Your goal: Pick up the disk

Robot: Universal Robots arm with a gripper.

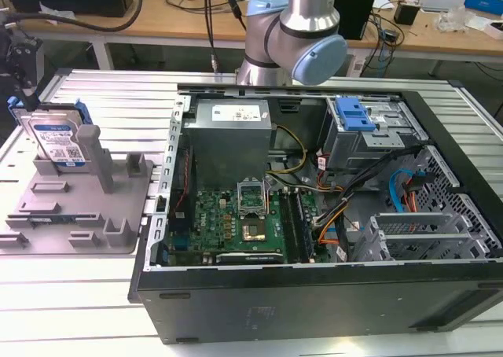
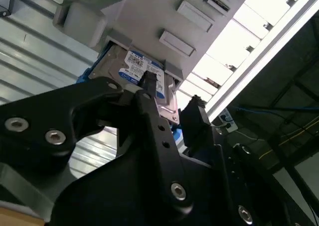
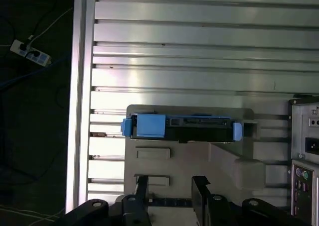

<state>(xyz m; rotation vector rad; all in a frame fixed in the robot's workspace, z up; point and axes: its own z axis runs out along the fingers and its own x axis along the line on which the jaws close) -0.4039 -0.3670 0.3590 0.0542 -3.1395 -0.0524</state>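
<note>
Hovering nr disk (image 3: 182,129), upright in grey fixture (image 3: 229,161), gripper (image 3: 170,186) spread wide, no contact.

One disk (image 1: 56,141), one grey fixture (image 1: 78,215), one open computer case (image 1: 314,294), one robot arm (image 1: 295,34), one gripper (image 3: 170,181), one power strip (image 3: 31,53).

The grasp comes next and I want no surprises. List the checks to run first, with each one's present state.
1. Flat rectangular silver disk with blue plastic frame stands upright in the grey plastic fixture with posts: ok.
2. Black gripper jaws apart, nothing between them: ok.
3. Gripper sits above the disk's top edge in the exterior view: ok.
4. Fingers centred across the disk's thickness: cannot tell.
5. Disk gripped: not ok.
</note>
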